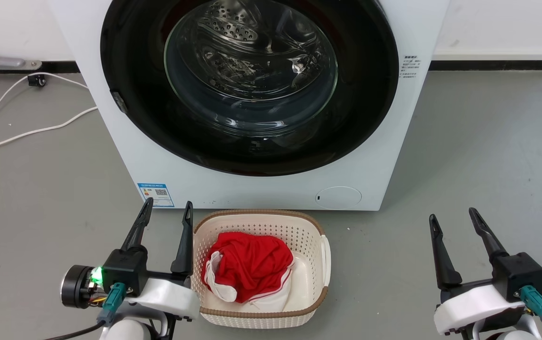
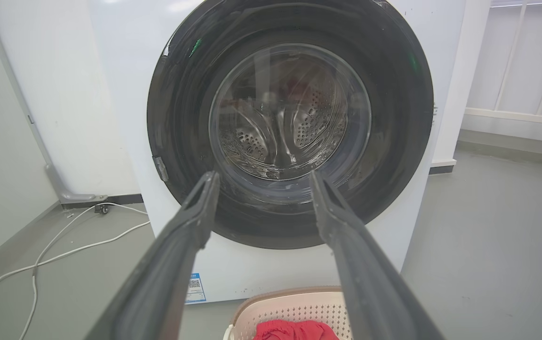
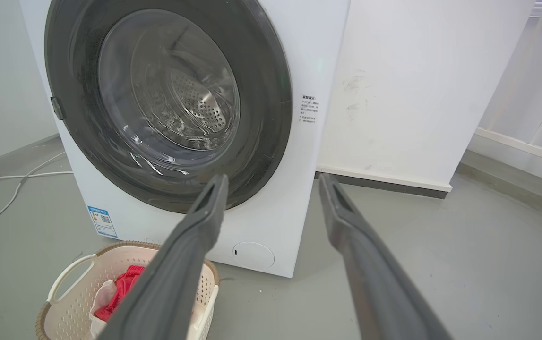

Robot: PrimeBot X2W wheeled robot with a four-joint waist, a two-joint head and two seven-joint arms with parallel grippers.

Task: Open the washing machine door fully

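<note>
The white washing machine (image 1: pixel 124 141) (image 2: pixel 124 71) (image 3: pixel 308 56) stands on the floor straight ahead. Its round glossy black washing machine door (image 1: pixel 133 94) (image 2: pixel 176 108) (image 3: pixel 266 94) lies flat against the front, with the clear glass bowl (image 1: pixel 252 71) at its centre and a small latch tab (image 1: pixel 119 102) (image 2: pixel 160 169) (image 3: pixel 56 107) on its left rim. My left gripper (image 1: pixel 167 209) (image 2: pixel 261 179) is open and empty at the lower left, well short of the door. My right gripper (image 1: pixel 453 215) (image 3: pixel 273 182) is open and empty at the lower right, over bare floor.
A cream perforated laundry basket (image 1: pixel 320 245) (image 2: pixel 294 302) (image 3: pixel 72 283) holding red and white clothes (image 1: pixel 247 269) sits on the floor just before the machine, right beside my left gripper. White cables (image 1: pixel 25 132) trail over the floor at left. A white wall (image 3: pixel 417 85) rises right of the machine.
</note>
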